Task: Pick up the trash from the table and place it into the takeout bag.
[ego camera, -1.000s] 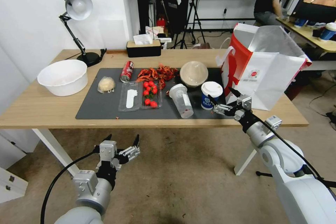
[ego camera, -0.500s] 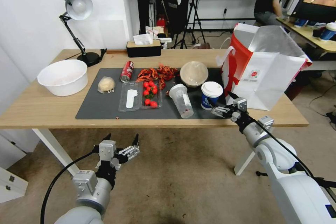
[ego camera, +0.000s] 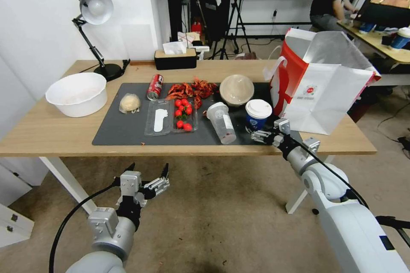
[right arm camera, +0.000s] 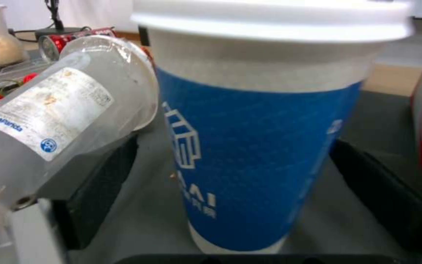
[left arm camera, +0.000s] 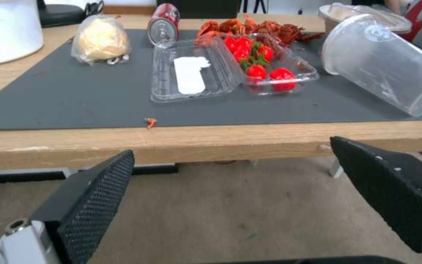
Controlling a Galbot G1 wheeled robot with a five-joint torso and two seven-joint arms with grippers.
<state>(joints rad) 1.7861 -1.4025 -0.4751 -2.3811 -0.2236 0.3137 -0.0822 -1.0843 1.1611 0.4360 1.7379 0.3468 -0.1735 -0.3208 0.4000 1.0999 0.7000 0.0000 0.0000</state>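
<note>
The blue-and-white lidded paper cup (ego camera: 258,116) stands upright on the dark mat (ego camera: 124,130), just left of the takeout bag (ego camera: 329,89). My right gripper (ego camera: 265,133) is open at the cup's near side. In the right wrist view the cup (right arm camera: 260,139) stands between the two black fingers (right arm camera: 99,176); I cannot tell whether they touch it. The clear plastic cup (ego camera: 222,123) lies on its side beside it. A tan domed bowl (ego camera: 236,89), a red can (ego camera: 155,86) and a wrapped beige lump (ego camera: 130,103) sit farther back. Below the table's front edge, my left gripper (ego camera: 147,175) hangs open.
A white basin (ego camera: 77,94) and a desk lamp (ego camera: 94,30) stand at the table's left end. A tissue box (ego camera: 175,57) sits at the back. A clear clamshell with tomatoes (ego camera: 171,119) and red crayfish shells (ego camera: 190,89) lie mid-mat.
My right gripper has slid left and closer to the blue-and-white cup, coming around its base. The left arm and the things on the table have stayed put.
</note>
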